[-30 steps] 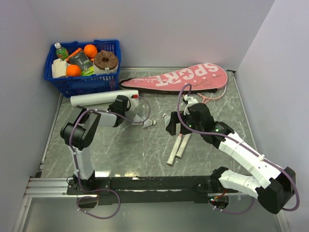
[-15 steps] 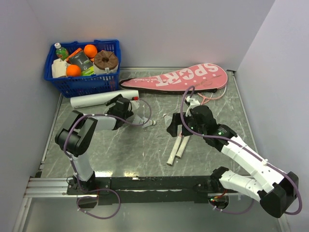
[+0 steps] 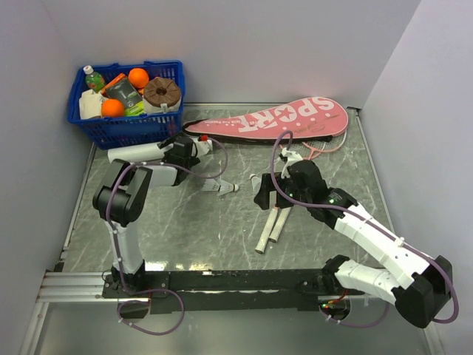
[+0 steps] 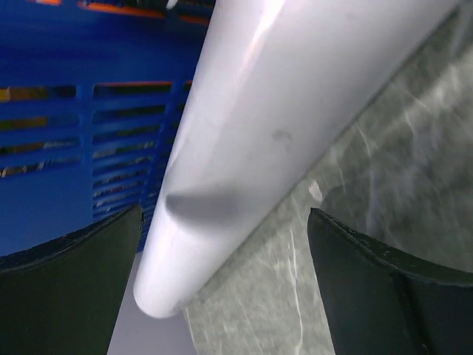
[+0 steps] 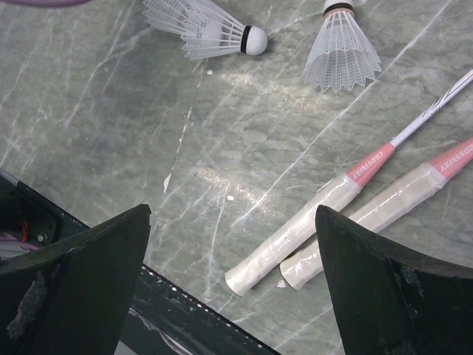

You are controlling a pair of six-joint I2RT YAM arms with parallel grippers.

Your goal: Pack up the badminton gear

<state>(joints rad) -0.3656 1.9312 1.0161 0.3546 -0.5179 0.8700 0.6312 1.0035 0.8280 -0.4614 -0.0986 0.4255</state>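
The left gripper (image 4: 225,222) stands wide open astride the white tube (image 4: 251,111), a finger on each side and neither pressing it. The tube lies on the table (image 4: 384,148) just beside the blue basket (image 4: 59,66), perhaps touching it; the view is too close to say. Light, stiff and smooth, it would likely roll or slip, so a squeeze across its middle seems safest. The right gripper (image 5: 233,214) hangs open and empty over two racket handles (image 5: 295,237), with two shuttlecocks (image 5: 203,29) beyond. Their feathers look fragile, so pinch the cork tips.
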